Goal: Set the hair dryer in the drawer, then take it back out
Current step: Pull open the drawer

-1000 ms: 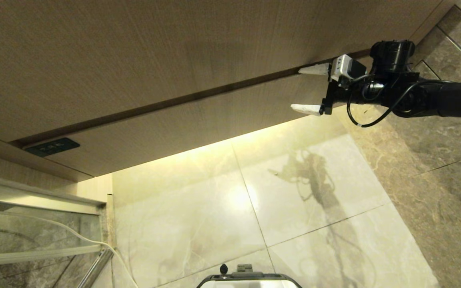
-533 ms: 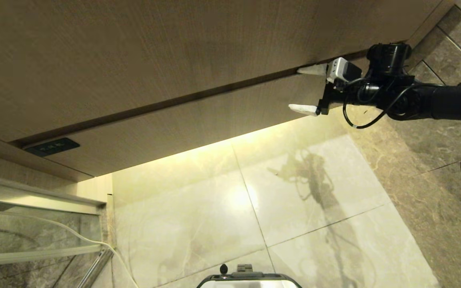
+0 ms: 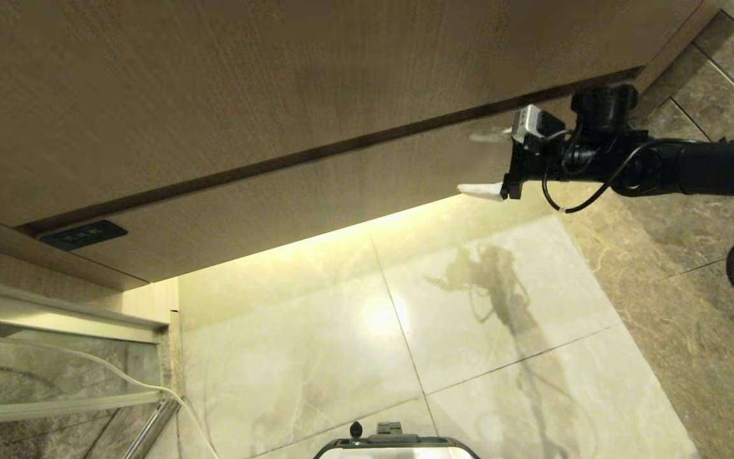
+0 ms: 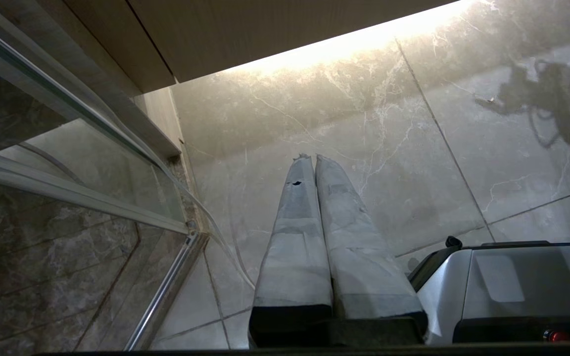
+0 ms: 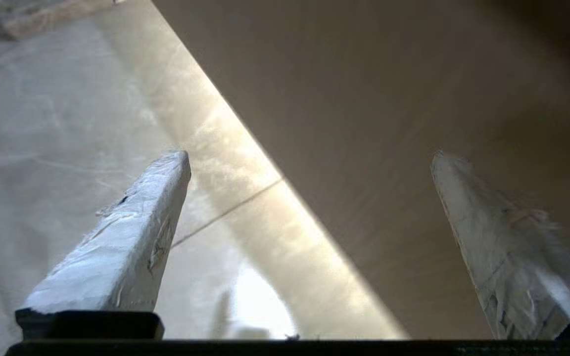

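1. The drawer sits shut, its flat wood-grain front flush under the taller wood-grain panel, with a small dark label near its left end. We see no hair dryer in any view — where it lies we cannot tell.
2. Our right gripper hovers at the right end of the drawer front, fingers spread wide and holding nothing; one straddles the lit lower edge, the other points toward the dark seam above.
3. We judge the step in hand to be opening the drawer. With no handle, the upper finger should hook behind the top edge, where the dark seam shows a gap below the taller panel.
4. To do it well, we should seat that finger fully before pulling, then draw straight out — a pull from the far right end could rack the drawer, so keep it slow and square.
5. Our left gripper is parked low beside the base, fingers pressed together and empty.
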You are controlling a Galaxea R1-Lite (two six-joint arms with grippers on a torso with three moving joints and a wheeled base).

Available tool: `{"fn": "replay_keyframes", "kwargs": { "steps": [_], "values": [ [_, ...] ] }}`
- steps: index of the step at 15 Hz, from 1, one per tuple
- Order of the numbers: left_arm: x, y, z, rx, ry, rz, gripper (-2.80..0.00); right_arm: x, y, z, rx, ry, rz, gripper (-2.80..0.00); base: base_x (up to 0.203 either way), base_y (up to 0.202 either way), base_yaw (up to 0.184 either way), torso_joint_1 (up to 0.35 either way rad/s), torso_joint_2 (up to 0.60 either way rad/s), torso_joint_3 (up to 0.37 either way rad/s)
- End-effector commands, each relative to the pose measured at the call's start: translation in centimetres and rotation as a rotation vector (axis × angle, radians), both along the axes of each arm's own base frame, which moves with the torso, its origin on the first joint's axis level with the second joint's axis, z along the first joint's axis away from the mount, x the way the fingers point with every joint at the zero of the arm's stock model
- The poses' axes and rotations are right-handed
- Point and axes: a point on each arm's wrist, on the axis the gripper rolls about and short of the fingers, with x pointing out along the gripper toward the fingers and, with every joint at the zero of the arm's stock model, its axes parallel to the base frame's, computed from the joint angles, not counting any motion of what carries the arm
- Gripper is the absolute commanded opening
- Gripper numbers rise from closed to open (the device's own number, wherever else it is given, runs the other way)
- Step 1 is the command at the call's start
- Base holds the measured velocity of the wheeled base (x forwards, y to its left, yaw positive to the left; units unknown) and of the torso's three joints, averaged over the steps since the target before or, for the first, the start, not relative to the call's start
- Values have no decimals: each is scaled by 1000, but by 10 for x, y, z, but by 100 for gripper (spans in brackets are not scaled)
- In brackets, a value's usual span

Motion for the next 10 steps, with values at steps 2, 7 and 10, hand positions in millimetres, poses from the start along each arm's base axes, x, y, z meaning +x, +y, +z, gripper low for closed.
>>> {"fn": "replay_keyframes", "kwargs": {
  "steps": [2,7,10],
  "values": [
    [0,0,0,0,0,0,-280,-5,-2,9,36,71,-67,0,0,0,0,0,0,0],
    [0,0,0,0,0,2,-280,-27,-4,35,46,57,-70,0,0,0,0,0,0,0],
    [0,0,0,0,0,1,-280,-51,-6,54,12,3,-61,0,0,0,0,0,0,0]
  ]
}}
